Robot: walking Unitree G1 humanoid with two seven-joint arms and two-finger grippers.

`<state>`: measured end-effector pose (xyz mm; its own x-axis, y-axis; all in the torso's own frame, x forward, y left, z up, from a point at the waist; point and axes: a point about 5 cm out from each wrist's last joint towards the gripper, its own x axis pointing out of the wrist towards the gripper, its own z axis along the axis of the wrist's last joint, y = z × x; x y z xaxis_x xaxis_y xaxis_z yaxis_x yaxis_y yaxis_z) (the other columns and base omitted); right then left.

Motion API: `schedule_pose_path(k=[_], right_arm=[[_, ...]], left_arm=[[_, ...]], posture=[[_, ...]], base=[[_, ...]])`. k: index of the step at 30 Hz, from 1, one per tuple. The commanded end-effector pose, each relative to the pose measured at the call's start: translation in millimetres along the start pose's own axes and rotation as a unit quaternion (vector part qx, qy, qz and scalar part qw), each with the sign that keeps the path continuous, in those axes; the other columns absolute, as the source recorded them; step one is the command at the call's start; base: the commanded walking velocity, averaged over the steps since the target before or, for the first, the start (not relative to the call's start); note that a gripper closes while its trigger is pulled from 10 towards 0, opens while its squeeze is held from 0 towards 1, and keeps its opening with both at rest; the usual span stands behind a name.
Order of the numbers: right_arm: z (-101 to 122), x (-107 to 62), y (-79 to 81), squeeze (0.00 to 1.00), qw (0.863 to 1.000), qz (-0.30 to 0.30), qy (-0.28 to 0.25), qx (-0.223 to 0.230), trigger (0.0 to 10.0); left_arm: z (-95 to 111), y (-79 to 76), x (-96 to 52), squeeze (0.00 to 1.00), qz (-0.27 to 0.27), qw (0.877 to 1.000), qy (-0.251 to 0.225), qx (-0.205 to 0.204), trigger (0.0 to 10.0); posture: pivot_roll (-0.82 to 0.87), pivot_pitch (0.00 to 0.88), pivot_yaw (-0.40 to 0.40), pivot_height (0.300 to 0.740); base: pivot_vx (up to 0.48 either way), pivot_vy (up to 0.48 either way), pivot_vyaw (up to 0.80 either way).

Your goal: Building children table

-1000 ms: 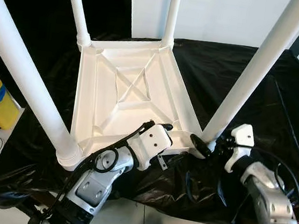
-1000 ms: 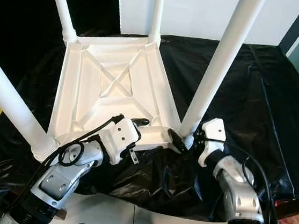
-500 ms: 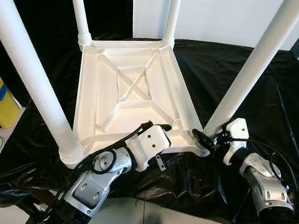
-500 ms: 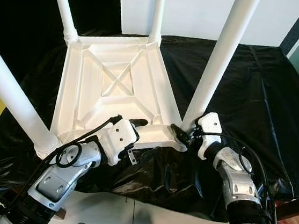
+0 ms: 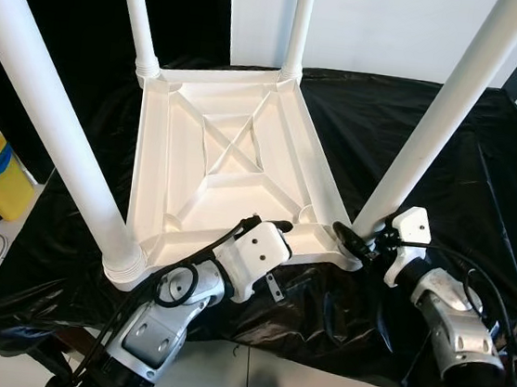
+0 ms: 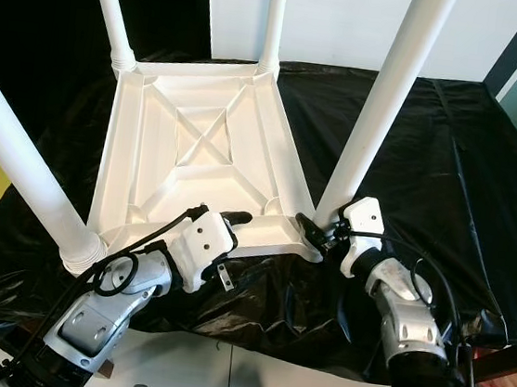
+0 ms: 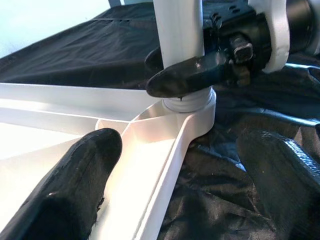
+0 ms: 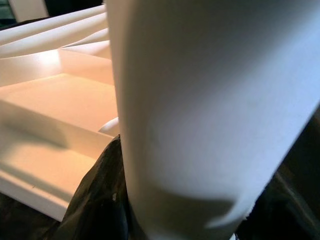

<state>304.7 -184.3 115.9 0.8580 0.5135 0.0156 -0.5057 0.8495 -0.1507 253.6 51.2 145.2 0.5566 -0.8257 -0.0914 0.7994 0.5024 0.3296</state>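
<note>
White table (image 5: 224,166) lies upside down on black sheet (image 5: 486,163), four legs pointing up, long axis 12-to-6. My right gripper (image 5: 351,242) clamps the 4 o'clock leg (image 5: 434,129) at its base. My left gripper (image 7: 175,190) is wide, straddling the near rim.

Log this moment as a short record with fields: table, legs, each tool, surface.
table: white tabletop, upside down, ribbed underside up
legs: four white legs fitted at the corners, standing up
right tool: fingers around the base of the near right leg
left tool: open, straddling the tabletop's near edge, beside that leg's socket
surface: black plastic sheet under the table
</note>
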Motion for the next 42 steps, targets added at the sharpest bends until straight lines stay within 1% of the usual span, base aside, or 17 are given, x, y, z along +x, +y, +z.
schedule_pose_path(k=[1,5,9,10,11,12,14,15,17,18,19,20,21,22,31,41,42], right_arm=[[-15.6,-7.1,0.7,0.00,0.998,-0.034,0.045,-0.010,10.0],[-15.8,-8.5,3.5,0.00,0.998,-0.053,0.040,0.001,10.0],[-15.6,-9.9,6.8,0.00,0.994,-0.103,0.036,0.014,10.0],[-15.6,-9.9,6.8,0.00,0.994,-0.103,0.036,0.014,10.0],[-17.9,-11.2,8.1,0.00,0.985,-0.165,0.040,0.034,10.0],[-17.9,-11.2,8.1,0.00,0.985,-0.165,0.040,0.034,10.0],[-19.8,-12.4,11.1,0.00,0.975,-0.212,0.044,0.045,10.0],[-19.8,-12.4,11.1,0.00,0.975,-0.212,0.044,0.045,10.0],[-20.6,-12.6,13.2,0.00,0.971,-0.229,0.046,0.049,10.0],[-20.6,-12.4,16.5,0.00,0.966,-0.250,0.044,0.052,10.0],[-20.6,-12.4,16.5,0.00,0.966,-0.250,0.044,0.052,10.0],[-19.6,-11.4,21.1,0.00,0.960,-0.269,0.040,0.060,10.0],[-19.6,-11.4,21.1,0.00,0.960,-0.269,0.040,0.060,10.0],[-17.6,-9.3,27.3,0.00,0.954,-0.289,0.034,0.070,10.0],[-14.8,-5.8,39.7,0.00,0.949,-0.303,0.038,0.079,10.0],[-13.8,-6.0,40.4,0.00,0.947,-0.309,0.041,0.077,10.0],[-13.2,-6.1,40.6,0.13,0.948,-0.307,0.040,0.076,10.0]], left_arm=[[1.3,-2.9,0.1,0.00,0.008,1.000,-0.001,0.000,10.0],[1.1,-3.8,0.1,0.00,0.008,1.000,-0.001,-0.002,10.0],[0.7,-4.9,-0.5,0.00,0.006,1.000,0.000,-0.003,10.0],[0.7,-4.9,-0.5,0.00,0.006,1.000,0.000,-0.003,10.0],[0.5,-5.2,-0.6,0.00,0.005,1.000,0.001,-0.003,10.0],[0.5,-5.2,-0.6,0.00,0.005,1.000,0.001,-0.003,10.0],[0.3,-5.4,-0.7,0.00,0.004,1.000,0.001,-0.002,10.0],[0.3,-5.4,-0.7,0.00,0.004,1.000,0.001,-0.002,10.0],[0.2,-5.3,-0.8,0.00,0.004,1.000,0.001,-0.002,10.0],[0.1,-5.5,-0.8,0.00,0.004,1.000,0.001,-0.002,10.0],[0.1,-5.5,-0.8,0.00,0.004,1.000,0.001,-0.002,10.0],[0.1,-5.7,-0.9,0.00,0.003,1.000,0.002,-0.002,10.0],[0.1,-5.7,-0.9,0.00,0.003,1.000,0.002,-0.002,10.0],[0.1,-5.9,-1.6,0.00,0.003,1.000,0.003,-0.002,10.0],[-0.9,-5.0,-5.3,0.00,0.004,1.000,0.008,0.001,10.0],[-0.4,-5.2,-5.5,0.00,0.007,1.000,0.007,0.001,10.0],[-0.5,-5.5,-5.6,0.00,0.007,1.000,0.007,0.000,10.0]], posture=[[0.01,0.057,-0.060,0.740],[0.01,0.057,-0.062,0.740],[0.01,0.054,-0.060,0.740],[0.01,0.054,-0.060,0.740],[0.01,0.054,-0.059,0.740],[0.01,0.054,-0.059,0.740],[0.01,0.050,-0.060,0.740],[0.01,0.050,-0.060,0.740],[0.01,0.050,-0.060,0.740],[0.02,0.050,-0.060,0.740],[0.02,0.050,-0.060,0.740],[0.02,0.050,-0.060,0.740],[0.02,0.050,-0.060,0.740],[0.03,0.050,-0.063,0.740],[0.04,0.049,-0.061,0.740],[0.04,0.050,-0.070,0.740],[0.04,0.052,-0.072,0.740]], base=[[0.000,0.000,0.00],[0.000,0.000,0.00],[0.000,0.000,0.00],[0.000,0.000,0.00],[0.000,0.000,0.00],[0.000,0.000,0.00],[0.000,0.000,0.00],[0.000,0.000,0.00],[0.000,0.000,0.00],[0.000,0.000,0.00],[0.000,0.000,0.00],[0.000,0.000,0.00],[0.000,0.000,0.00],[0.000,0.000,0.00],[0.000,0.000,0.00],[0.000,0.000,0.00],[0.000,0.000,0.00]])
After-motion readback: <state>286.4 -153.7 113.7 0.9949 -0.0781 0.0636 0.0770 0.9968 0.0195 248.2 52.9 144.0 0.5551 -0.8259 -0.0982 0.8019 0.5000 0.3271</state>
